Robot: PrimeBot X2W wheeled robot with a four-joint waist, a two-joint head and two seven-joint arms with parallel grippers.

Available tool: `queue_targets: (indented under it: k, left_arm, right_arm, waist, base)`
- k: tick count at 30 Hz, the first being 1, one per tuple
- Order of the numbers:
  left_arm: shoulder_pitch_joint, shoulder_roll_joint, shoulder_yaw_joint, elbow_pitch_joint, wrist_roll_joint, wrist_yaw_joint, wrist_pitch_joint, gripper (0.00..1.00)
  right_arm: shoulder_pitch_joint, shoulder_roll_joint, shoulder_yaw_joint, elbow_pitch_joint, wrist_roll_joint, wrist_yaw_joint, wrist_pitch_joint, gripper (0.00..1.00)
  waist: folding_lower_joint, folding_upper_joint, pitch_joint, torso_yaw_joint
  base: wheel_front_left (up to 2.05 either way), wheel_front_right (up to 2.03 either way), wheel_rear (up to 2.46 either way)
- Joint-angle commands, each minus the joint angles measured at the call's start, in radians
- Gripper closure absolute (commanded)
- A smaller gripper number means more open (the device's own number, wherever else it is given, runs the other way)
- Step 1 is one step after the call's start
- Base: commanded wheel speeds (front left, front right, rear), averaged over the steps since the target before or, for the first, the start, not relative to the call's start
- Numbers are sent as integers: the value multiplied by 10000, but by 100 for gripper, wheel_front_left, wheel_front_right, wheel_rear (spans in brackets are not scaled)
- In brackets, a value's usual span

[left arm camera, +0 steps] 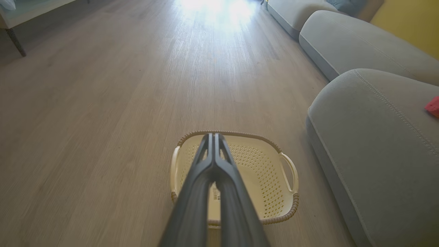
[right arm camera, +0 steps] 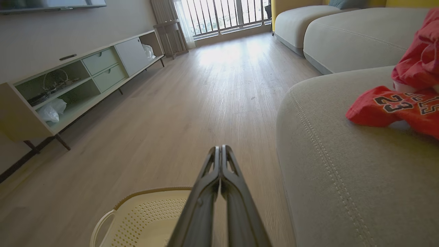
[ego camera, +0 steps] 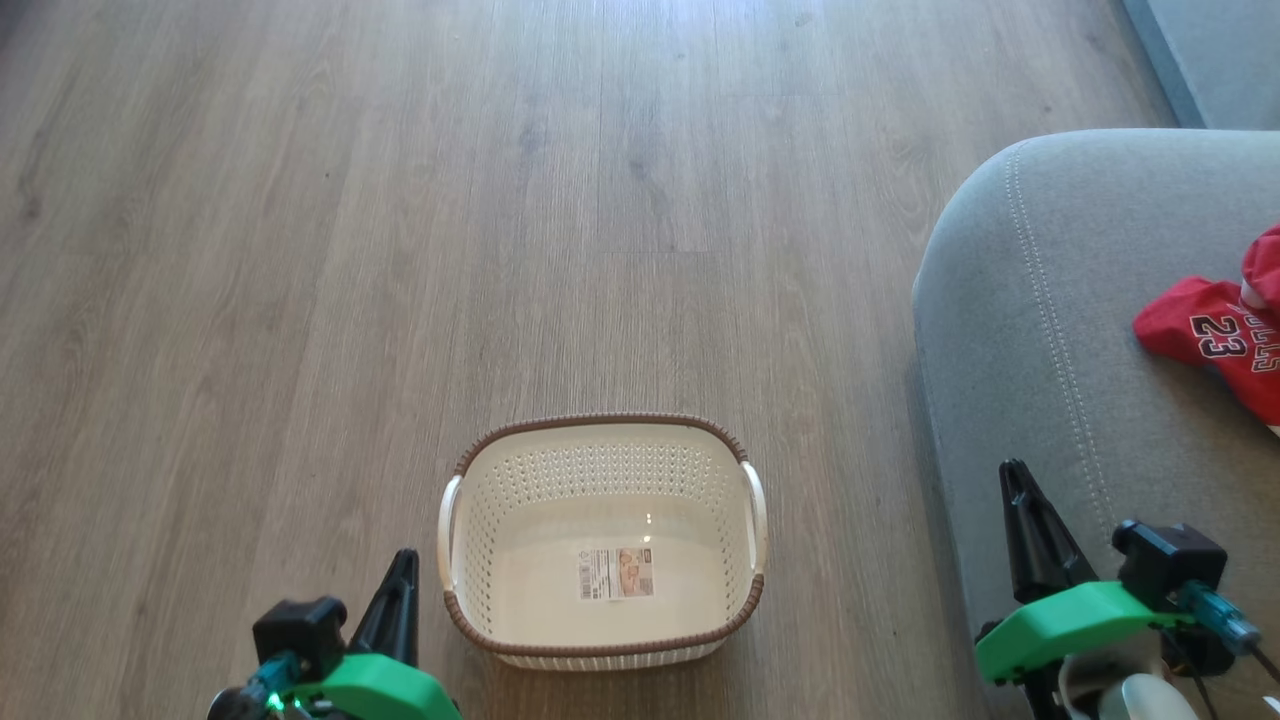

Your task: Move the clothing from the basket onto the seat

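The cream basket (ego camera: 603,540) with its brown rim stands on the wooden floor, holding nothing but a paper label (ego camera: 614,573). Red clothing (ego camera: 1222,335), a jersey printed 23, lies on the grey seat (ego camera: 1040,330) at the right. My left gripper (ego camera: 403,562) is shut and empty, just left of the basket. My right gripper (ego camera: 1013,472) is shut and empty over the seat's front edge. In the left wrist view the shut gripper (left arm camera: 213,136) points over the basket (left arm camera: 260,168). The right wrist view shows the shut gripper (right arm camera: 220,149), the basket (right arm camera: 144,216) below and the clothing (right arm camera: 404,103) on the seat (right arm camera: 343,164).
A second grey cushion (left arm camera: 356,44) lies beyond the seat. A low media cabinet (right arm camera: 75,82) lines the left wall, with a balcony window (right arm camera: 223,13) behind. Wooden floor (ego camera: 500,200) stretches ahead of the basket.
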Motion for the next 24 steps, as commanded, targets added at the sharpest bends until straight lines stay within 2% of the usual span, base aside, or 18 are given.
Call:
queue_targets:
  k: [1,24]
  left_arm:
    - [-468,8,197,-312,-302,-91,62,100]
    - [-694,18,674,-385,-2793,-399,704,100]
  right_arm:
    - [-440,3,-49,-348,324,2,74,100]
    - [-579,7,-215,-353,2858,1,718,100]
  waist:
    - [0,0,-1,-6]
    - [0,0,-14,-99]
  base:
    - [0,0,0]
    - [0,0,0]
